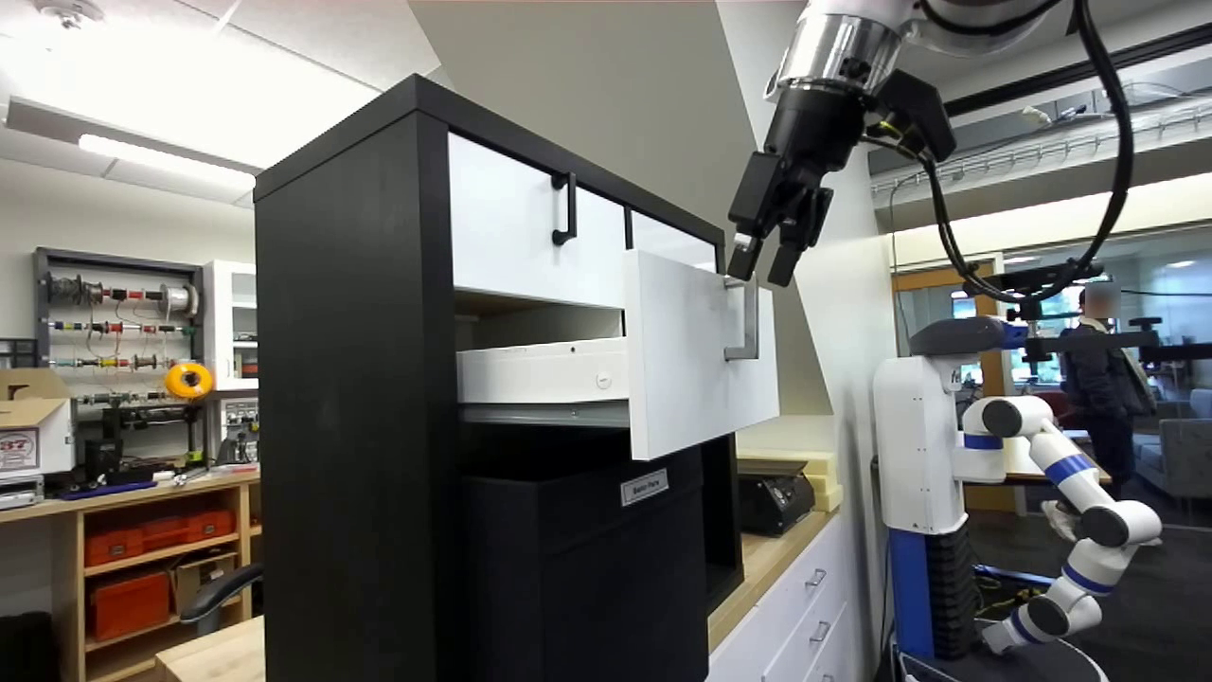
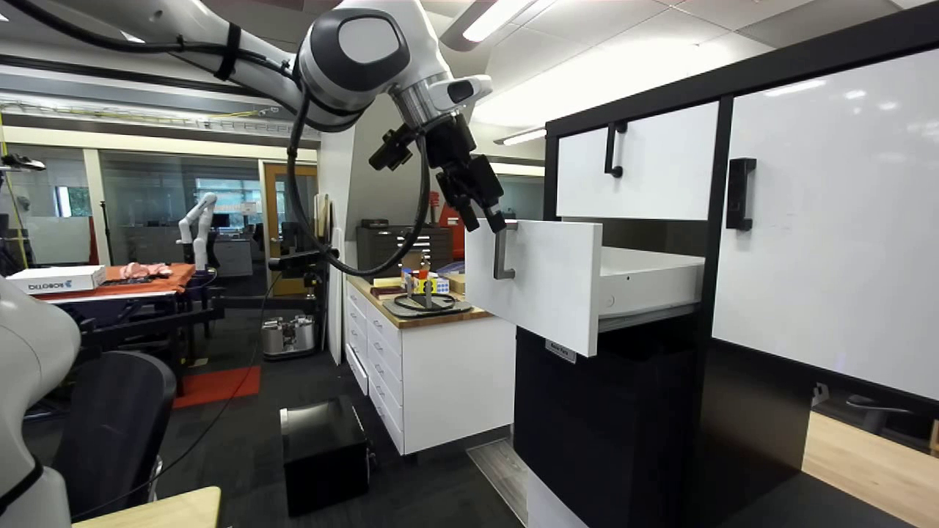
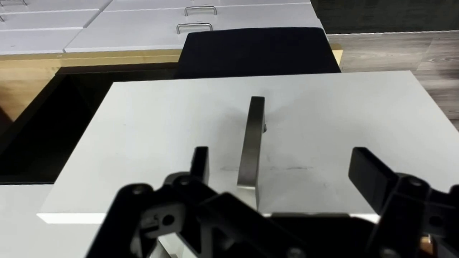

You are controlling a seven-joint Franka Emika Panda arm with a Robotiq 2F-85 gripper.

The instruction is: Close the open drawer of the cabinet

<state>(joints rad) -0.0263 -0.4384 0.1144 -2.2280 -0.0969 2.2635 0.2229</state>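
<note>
The tall black cabinet [image 1: 341, 379] also shows in an exterior view [image 2: 721, 161]. Its open drawer [image 1: 672, 379] is pulled well out, with white front and sides; it shows in an exterior view [image 2: 557, 286] and the wrist view [image 3: 161, 125]. A grey metal handle [image 1: 751, 322] stands upright on its front. My gripper [image 1: 763, 265] is open and empty, tilted down at the top of the drawer front, as an exterior view [image 2: 483, 218] also shows. In the wrist view the fingers [image 3: 283, 163] lie either side of the handle [image 3: 252, 143], nearer on the left. Contact cannot be told.
Short closed white fronts [image 1: 535, 223] sit above the drawer. A black panel with a label [image 1: 606, 568] is below it. A low white counter unit [image 2: 455, 389] and a black box [image 2: 323, 458] stand nearby. A white robot [image 1: 914, 455] and a person [image 1: 1098, 398] are behind.
</note>
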